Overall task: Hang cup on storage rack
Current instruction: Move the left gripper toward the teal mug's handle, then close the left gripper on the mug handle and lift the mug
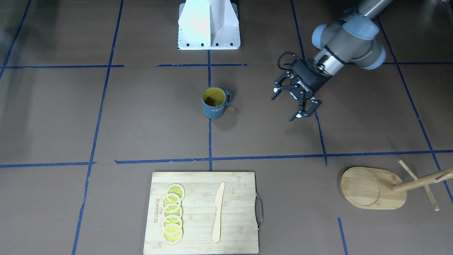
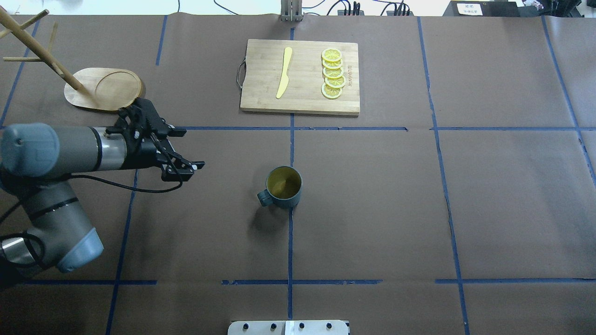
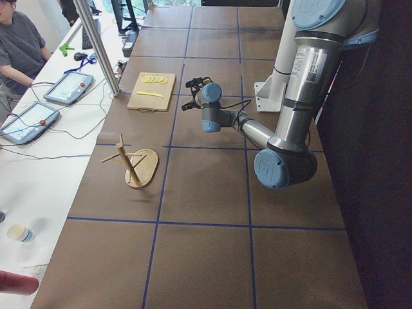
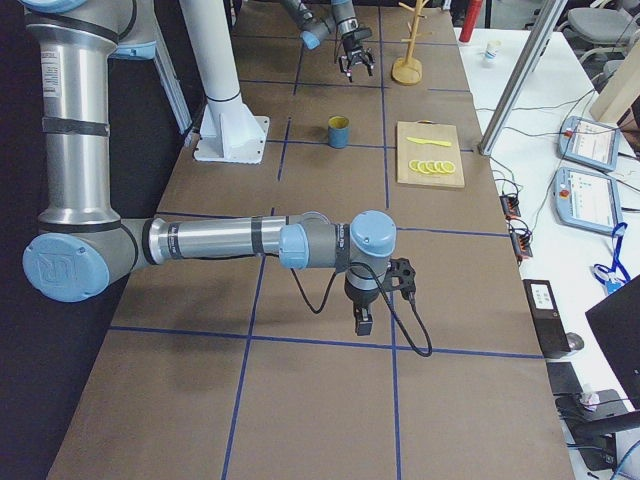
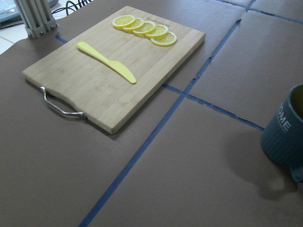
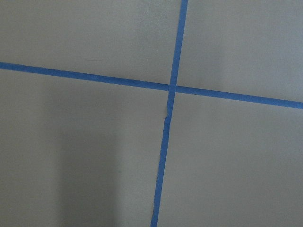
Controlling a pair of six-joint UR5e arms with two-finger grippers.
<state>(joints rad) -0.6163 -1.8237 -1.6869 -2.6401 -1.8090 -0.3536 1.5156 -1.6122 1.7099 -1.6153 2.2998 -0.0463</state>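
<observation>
Cup (image 2: 284, 187) upright at mid-table, on a blue tape line (image 2: 289, 242), handle toward the robot's left, nothing touching it. Left gripper (image 2: 192, 148) hovers well apart from the cup, jaws spread wide and empty (roughly between cup and storage rack (image 2: 104, 88)). Right gripper (image 4: 362, 322) points down over the tabletop (image 4: 300, 400); it is open. Cutting board (image 2: 302, 100) with knife (image 2: 284, 72) and lemon slices (image 2: 332, 73) lies beyond the cup.

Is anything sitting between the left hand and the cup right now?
Nothing visible does. Only bare table lies between the open left hand and the cup; the cutting board sits farther out, off that line.
</observation>
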